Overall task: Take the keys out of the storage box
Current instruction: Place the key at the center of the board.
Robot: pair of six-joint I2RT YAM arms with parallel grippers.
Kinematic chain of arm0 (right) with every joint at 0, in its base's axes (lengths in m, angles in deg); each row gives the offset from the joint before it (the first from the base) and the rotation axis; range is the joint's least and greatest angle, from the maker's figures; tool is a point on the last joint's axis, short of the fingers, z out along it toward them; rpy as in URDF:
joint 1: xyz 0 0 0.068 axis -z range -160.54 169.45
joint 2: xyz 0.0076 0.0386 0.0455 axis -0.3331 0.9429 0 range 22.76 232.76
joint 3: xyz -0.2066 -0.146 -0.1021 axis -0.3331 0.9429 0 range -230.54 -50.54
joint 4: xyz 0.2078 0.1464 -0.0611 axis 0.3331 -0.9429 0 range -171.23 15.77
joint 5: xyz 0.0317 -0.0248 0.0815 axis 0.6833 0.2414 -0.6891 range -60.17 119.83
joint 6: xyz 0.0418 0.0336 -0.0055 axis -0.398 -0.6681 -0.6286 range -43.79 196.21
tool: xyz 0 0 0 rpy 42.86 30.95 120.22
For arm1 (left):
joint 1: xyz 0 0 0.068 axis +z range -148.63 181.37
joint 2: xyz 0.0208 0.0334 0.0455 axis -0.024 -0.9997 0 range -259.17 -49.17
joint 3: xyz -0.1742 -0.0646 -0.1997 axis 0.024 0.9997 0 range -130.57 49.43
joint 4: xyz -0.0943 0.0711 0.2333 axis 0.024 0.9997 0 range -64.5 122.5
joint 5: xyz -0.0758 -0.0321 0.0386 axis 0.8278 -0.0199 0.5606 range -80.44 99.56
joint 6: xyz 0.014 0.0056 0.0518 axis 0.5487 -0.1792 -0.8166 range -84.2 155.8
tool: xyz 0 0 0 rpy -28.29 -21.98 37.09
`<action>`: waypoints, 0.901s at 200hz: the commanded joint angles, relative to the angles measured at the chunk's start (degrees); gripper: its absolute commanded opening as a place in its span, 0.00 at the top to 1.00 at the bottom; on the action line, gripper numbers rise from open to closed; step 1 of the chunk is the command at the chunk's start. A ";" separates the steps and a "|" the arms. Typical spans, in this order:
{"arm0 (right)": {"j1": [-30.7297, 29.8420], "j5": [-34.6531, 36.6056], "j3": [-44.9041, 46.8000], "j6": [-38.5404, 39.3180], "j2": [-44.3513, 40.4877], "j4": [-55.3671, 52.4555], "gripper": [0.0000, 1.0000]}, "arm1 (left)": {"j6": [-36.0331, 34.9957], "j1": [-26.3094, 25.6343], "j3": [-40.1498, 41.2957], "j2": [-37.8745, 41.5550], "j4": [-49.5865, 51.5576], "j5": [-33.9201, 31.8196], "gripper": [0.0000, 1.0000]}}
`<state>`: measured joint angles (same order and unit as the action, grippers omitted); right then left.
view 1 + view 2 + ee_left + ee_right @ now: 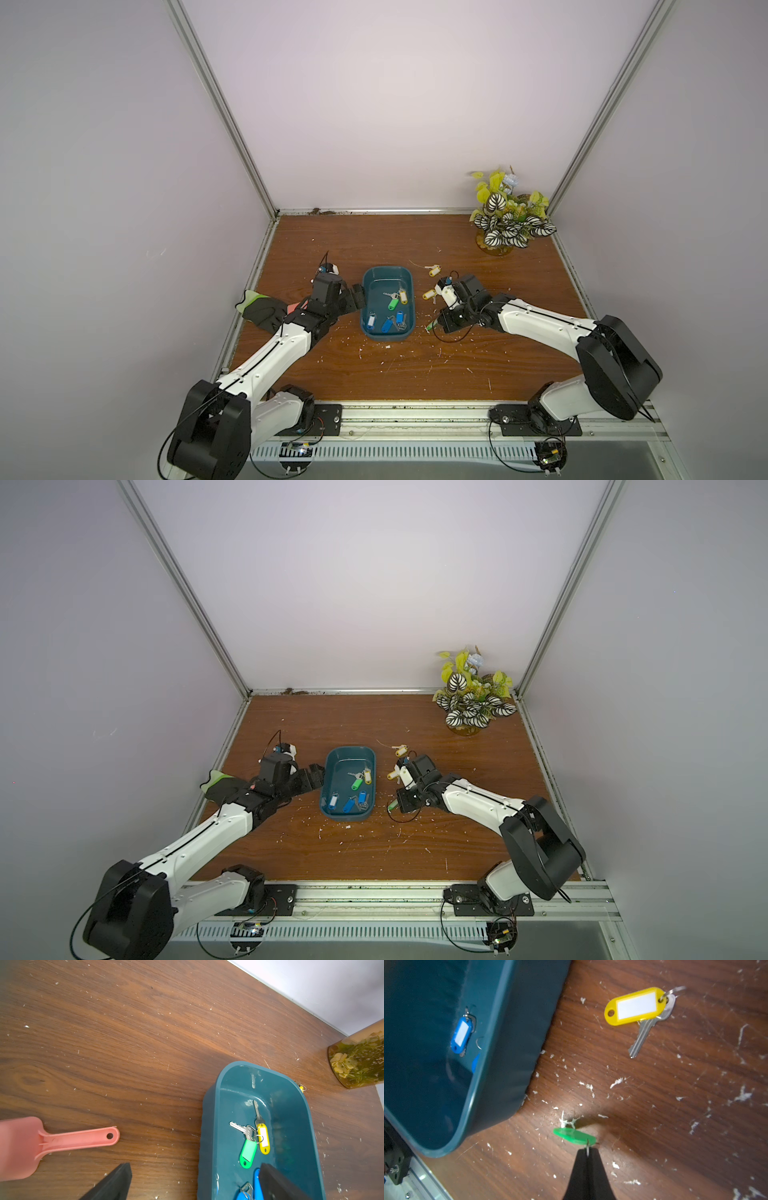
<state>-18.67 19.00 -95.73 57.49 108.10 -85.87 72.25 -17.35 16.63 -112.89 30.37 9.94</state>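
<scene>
The wooden table (415,374) carries everything, and two arms reach in from its near edge. The left arm (266,353) reaches to the left side of the storage box (387,269), a dark teal tub in the middle of the table. Its jaws stand wide apart and hold nothing, one outside the wall and one over the inside. The right arm (540,324) is on the other side. Its jaws are pressed together on the ring of a green-tagged key (574,1136), which hangs low just beside the near right corner of the box. We cannot tell if the tag touches the wood. A leafy plant in an amber glass vase (509,216) stands in the far right corner, and a red-orange plastic scoop (52,1142) lies left of the box. Of the keys, a yellow-tagged key (429,294) lies on the table right of the box, and a second yellow-tagged key (434,271) lies a little farther back. Inside the box we count five keys (392,304): one yellow tag, one green, three blue. We judge the task less than half done: three keys are out, one of them not yet laid down, and five are left.
</scene>
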 commanded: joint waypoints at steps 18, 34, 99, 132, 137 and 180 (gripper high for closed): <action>0.68 0.55 -0.55 -1.16 1.71 3.03 1.00 | -0.63 0.70 -1.04 -0.36 -0.34 0.50 0.00; 0.71 1.34 -0.61 -1.60 2.27 3.01 1.00 | -0.63 0.63 -0.95 -0.25 -0.38 0.57 0.00; 1.02 3.26 -0.24 -2.48 2.69 3.26 0.85 | -0.88 0.64 -0.86 0.04 -0.31 0.93 0.00; 0.96 3.80 -1.06 -2.35 1.20 2.67 0.68 | -1.14 0.69 -0.87 0.26 -0.21 1.03 0.00; 1.03 3.93 -1.32 -2.18 0.94 2.39 0.67 | -1.20 0.63 -0.87 0.27 -0.20 1.09 0.00; 0.95 5.64 -5.22 0.02 -1.30 -1.29 0.60 | -1.43 0.70 -0.89 0.87 0.01 0.91 0.00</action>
<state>-17.91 22.74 -97.09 55.85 110.11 -85.39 71.98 -17.35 16.63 -113.06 30.37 10.75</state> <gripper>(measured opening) 0.391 0.999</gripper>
